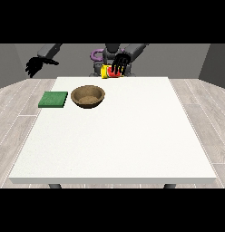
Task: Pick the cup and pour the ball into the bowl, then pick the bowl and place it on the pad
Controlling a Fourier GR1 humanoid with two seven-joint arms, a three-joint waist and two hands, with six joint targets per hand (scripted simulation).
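A brown bowl (88, 96) stands on the white table (119, 136), left of the middle and towards the far edge. Left of the bowl lies a flat green pad (53, 99). The hand at the view's right (120, 65) is raised above the table's far edge, with its fingers curled round a cup (108, 72) that shows yellow and red and lies tilted on its side. The ball is not visible. The hand at the view's left (36, 65) hangs in the air beyond the table's far left corner, holding nothing, fingers loosely bent downward.
The robot's torso (107, 56) stands behind the table's far edge. A wide stretch of bare table top lies between the bowl and the near edge. Wooden floor surrounds the table.
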